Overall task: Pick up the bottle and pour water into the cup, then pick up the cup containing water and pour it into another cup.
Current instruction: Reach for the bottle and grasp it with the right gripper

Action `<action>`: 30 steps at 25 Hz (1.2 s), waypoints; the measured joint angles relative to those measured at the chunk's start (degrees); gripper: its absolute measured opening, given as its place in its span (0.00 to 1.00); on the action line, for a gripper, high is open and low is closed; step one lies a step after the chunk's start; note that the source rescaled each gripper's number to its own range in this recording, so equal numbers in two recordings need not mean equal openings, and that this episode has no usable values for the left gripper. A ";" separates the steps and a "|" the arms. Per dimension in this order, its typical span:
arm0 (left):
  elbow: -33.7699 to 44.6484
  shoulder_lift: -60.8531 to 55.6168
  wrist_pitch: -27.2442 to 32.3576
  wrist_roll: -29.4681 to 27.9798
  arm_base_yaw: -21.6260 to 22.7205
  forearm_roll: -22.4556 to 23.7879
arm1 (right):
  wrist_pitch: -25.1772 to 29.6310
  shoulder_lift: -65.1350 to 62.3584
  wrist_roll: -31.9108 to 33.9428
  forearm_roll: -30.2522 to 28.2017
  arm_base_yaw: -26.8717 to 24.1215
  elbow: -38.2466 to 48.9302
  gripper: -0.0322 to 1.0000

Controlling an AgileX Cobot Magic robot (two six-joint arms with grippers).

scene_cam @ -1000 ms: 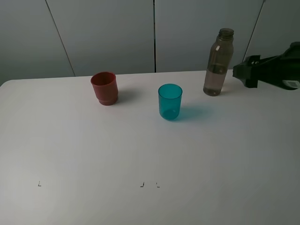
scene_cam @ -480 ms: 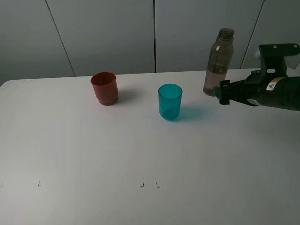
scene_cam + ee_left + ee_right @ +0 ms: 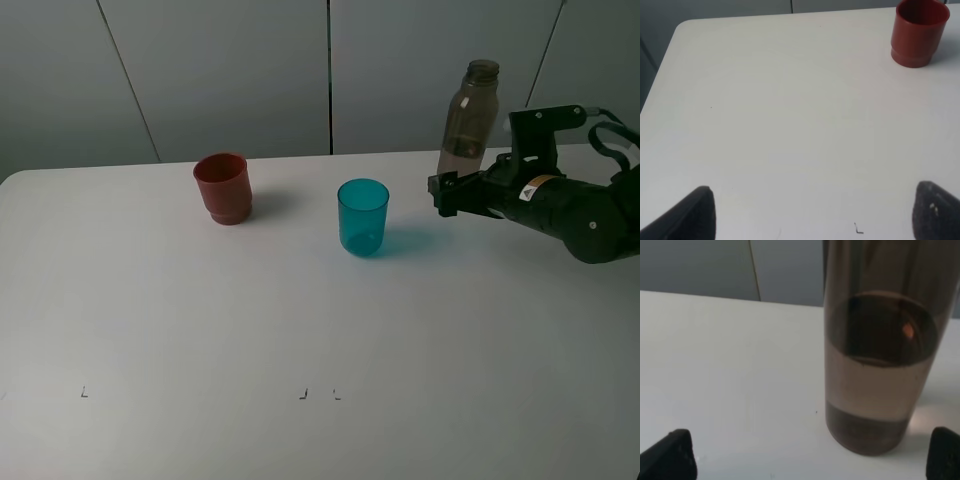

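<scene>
Bottle: upright at the far right of the table, base hidden behind the right gripper.
Right fingers: spread wide, empty, bottle just ahead.
Around: teal cup near, red cup well apart; neither blocks.
Left gripper: spread, empty.
Change: right arm has swept in from the edge.

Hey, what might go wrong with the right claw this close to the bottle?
The bottle is tall, slim, uncapped and holds water: a nudge from the open right claw may tip it and spill. The right wrist view shows it nearer one finger, so that finger might strike first.
</scene>
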 joint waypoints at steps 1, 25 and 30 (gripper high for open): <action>0.00 0.00 0.00 0.00 0.00 0.00 | -0.15 0.89 -0.11 0.24 0.00 -1.18 1.00; 0.00 0.00 0.00 0.00 0.00 0.00 | 0.86 7.29 -2.83 12.55 -0.13 -8.00 1.00; 0.00 0.00 0.00 0.00 0.00 0.00 | 0.86 7.46 -2.83 13.47 -0.52 -9.03 1.00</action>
